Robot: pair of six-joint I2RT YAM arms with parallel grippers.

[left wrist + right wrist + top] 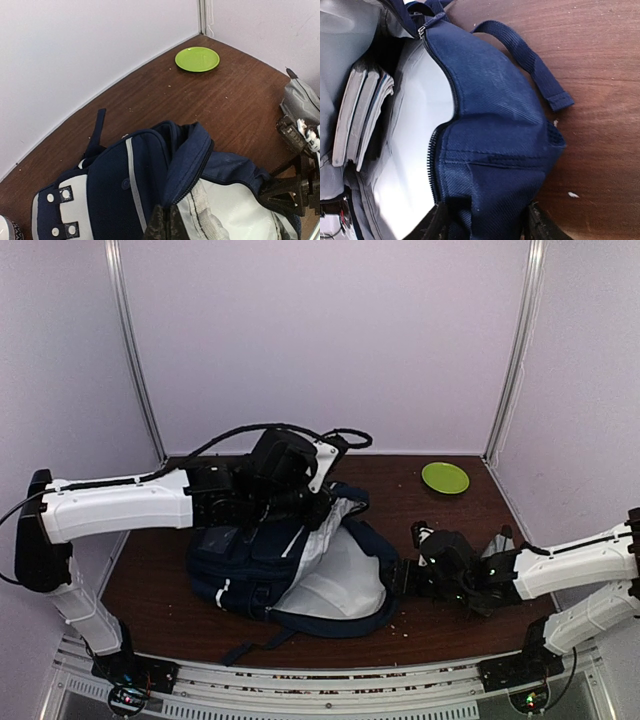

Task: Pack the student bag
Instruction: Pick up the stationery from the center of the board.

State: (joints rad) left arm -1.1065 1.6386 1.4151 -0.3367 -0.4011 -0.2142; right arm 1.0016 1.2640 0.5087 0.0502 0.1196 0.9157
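Packing in progress, seen from above: the student bag (pixel 250 560) is lying on its side in the middle of the dark wooden surface (pixel 450 520), its mouth gaping towards the right arm and its pale lining showing. The left gripper (pixel 318 502) is reaching over the bag and holding the upper rim of the opening. The right gripper (pixel 405 578) is meeting the lower rim at the bag's right-hand side. A green plate (pixel 445 477) is sitting well apart, near the far right corner.

From the left wrist, the left gripper is showing fully closed, pinching the zip edge and holding the flap up. A grey zip pouch (pixel 300 100) is lying outside the bag, beside the right arm.

From the right wrist, the jaws are standing about half open around the bunched navy rim. Fabric is filling the gap between them, but this gripper is not clamping it yet. Books (pixel 360 115) are standing inside against the grey lining, and a dark strap (pixel 530 60) is trailing on the wood.

By these views the packing is looking partly done. Books are in and the mouth is being held wide. The pouch, if it belongs inside, and the zipping-up are waiting.
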